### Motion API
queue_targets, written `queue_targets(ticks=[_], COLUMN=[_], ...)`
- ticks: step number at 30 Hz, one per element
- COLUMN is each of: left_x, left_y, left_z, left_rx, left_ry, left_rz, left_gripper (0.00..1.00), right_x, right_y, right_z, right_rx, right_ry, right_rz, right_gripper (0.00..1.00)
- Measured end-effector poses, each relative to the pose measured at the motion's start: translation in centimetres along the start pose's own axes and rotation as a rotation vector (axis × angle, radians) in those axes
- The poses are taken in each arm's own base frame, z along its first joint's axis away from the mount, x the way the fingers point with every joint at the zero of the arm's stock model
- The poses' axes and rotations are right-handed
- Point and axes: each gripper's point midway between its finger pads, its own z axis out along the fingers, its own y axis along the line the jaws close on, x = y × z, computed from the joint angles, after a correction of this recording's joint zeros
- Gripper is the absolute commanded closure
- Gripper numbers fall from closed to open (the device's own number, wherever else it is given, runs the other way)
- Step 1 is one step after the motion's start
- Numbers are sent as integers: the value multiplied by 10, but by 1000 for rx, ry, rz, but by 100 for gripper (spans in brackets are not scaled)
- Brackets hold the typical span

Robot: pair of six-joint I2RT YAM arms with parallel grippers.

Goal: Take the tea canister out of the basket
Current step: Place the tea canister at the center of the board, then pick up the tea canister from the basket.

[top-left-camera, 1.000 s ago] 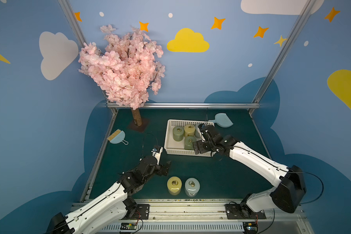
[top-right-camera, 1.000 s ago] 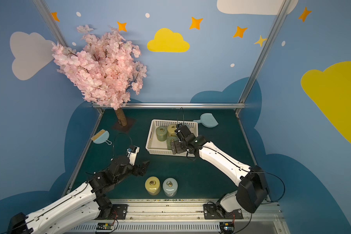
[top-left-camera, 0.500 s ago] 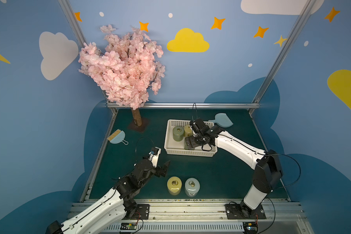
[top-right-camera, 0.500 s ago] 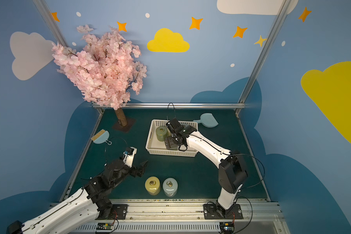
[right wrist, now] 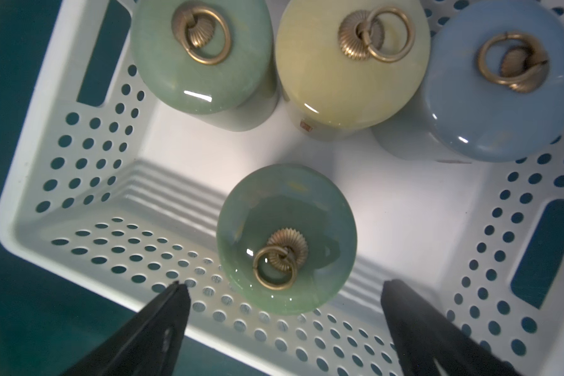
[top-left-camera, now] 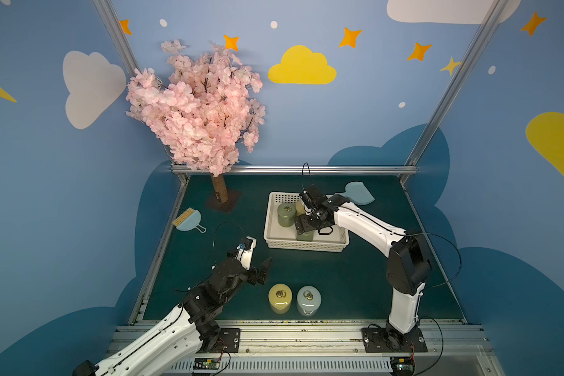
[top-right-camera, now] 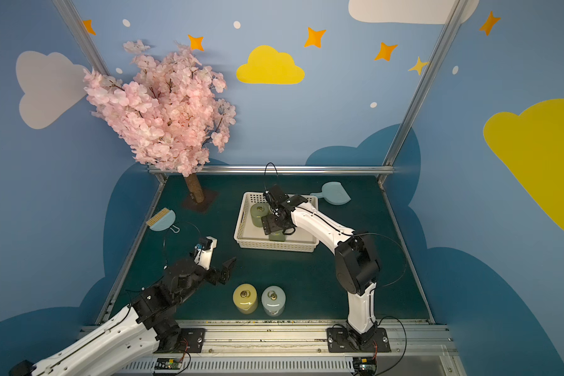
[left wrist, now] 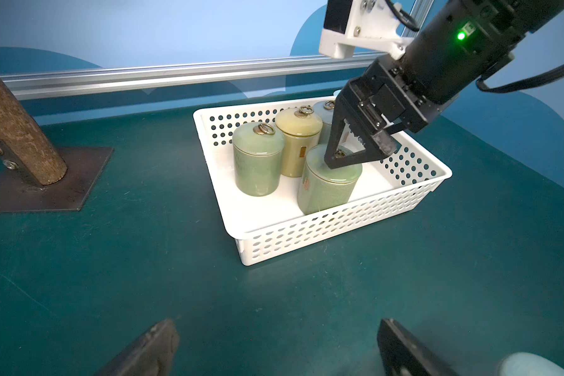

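While the right gripper (right wrist: 284, 288) hangs with jaws spread wide and empty over the green tea canister (right wrist: 285, 234), that canister stands upright in the basket (right wrist: 30, 228), just beside its near long wall.

Risk: both fingertips look set over that wall, so a straight descent may strike the rim or tip the basket. The glossy lid may slip, or lift off alone.

Left gripper (top-left-camera: 261, 271) is likewise wide and empty, over bare mat (top-left-camera: 339, 286).

In both top views the right arm (top-left-camera: 365, 221) covers the canister, so contact with the lid cannot be judged.

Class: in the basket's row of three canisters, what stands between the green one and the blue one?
The yellow canister, shown in the right wrist view.
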Motion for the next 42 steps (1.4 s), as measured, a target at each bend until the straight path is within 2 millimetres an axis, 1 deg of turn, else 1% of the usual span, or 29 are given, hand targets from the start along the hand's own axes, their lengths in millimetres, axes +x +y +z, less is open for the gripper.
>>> queue_targets(ticks=[9, 17, 24, 29, 32, 34, 36, 42], left_x=[0, 0, 1, 1, 1, 2, 2, 1], left_y=[0, 0, 0, 0, 0, 0, 0, 1], left_z=[0, 0, 1, 1, 1, 1, 1, 1], left_rx=[-1, -2, -2, -3, -3, -3, -4, -6], left_ry=[1, 2, 5, 7, 7, 7, 7, 6], left_rz=[3, 4, 4, 5, 5, 5, 5, 5], left_gripper=[0, 0, 0, 0, 0, 0, 0, 0], right_x=[-7, 4, 7, 10, 12, 13, 13, 13], right_y=[7, 2, 1, 0, 0, 0, 0, 0], right_z=[18, 31, 35, 42, 46, 47, 47, 47], right_rx=[-21, -10, -11, -8, -7, -9, -11, -12], right_ry=[72, 141, 160, 177, 188, 192, 195, 200], right_rz=[-12, -17, -13, -17, -19, -21, -22, -29], right_gripper=[2, 2, 3, 6, 9, 13, 20, 31])
